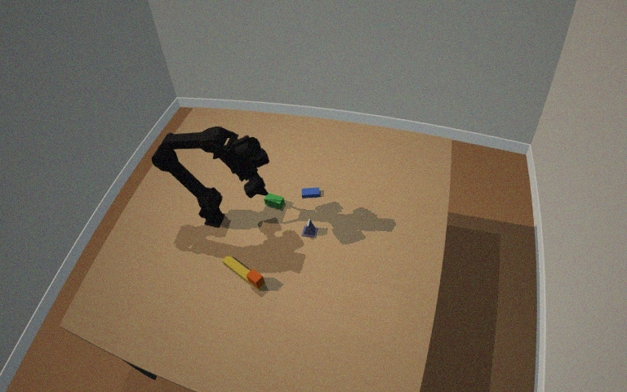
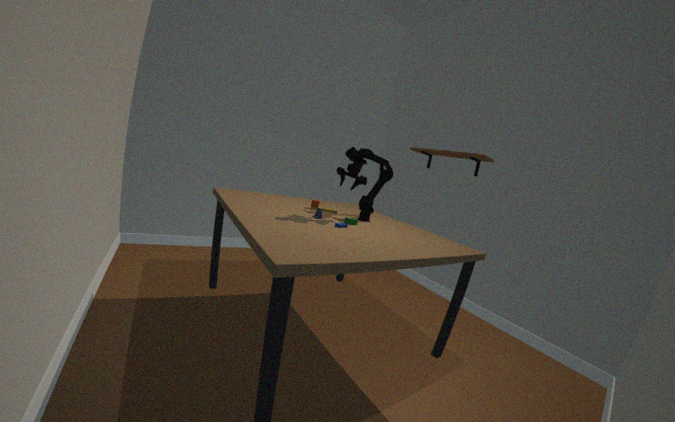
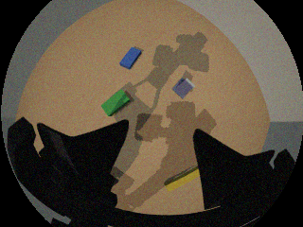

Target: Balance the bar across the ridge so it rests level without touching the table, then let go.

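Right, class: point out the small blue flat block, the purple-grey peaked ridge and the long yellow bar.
Blue block (image 1: 310, 193) (image 2: 340, 225) (image 3: 131, 58): top, exterior, wrist; upper face, side, upper face.
Ridge (image 1: 309, 229) (image 3: 183, 88): top, wrist; sloping side.
Yellow bar (image 1: 236, 266) (image 3: 183, 181): top, wrist; upper face, long side.
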You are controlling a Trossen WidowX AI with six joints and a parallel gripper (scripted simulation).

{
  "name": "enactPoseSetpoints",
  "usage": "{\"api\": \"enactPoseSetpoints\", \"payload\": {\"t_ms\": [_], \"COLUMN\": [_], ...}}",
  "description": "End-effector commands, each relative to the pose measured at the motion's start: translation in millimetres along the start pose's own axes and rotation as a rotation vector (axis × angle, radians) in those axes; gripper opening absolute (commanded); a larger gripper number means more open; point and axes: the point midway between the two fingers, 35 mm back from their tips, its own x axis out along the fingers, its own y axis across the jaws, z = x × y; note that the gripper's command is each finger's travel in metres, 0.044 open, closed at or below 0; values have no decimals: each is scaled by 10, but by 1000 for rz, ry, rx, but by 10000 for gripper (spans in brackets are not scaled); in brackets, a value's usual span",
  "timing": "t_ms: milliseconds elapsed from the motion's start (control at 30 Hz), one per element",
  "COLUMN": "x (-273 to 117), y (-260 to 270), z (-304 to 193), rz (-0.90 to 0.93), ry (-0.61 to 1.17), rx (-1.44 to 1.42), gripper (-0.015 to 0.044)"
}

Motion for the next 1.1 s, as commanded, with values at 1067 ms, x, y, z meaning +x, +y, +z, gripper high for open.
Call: {"api": "enactPoseSetpoints", "payload": {"t_ms": [1067], "x": [204], "y": [-1147], "z": [-920], "rz": [-101], "ry": [331], "rx": [679], "gripper": [315]}}
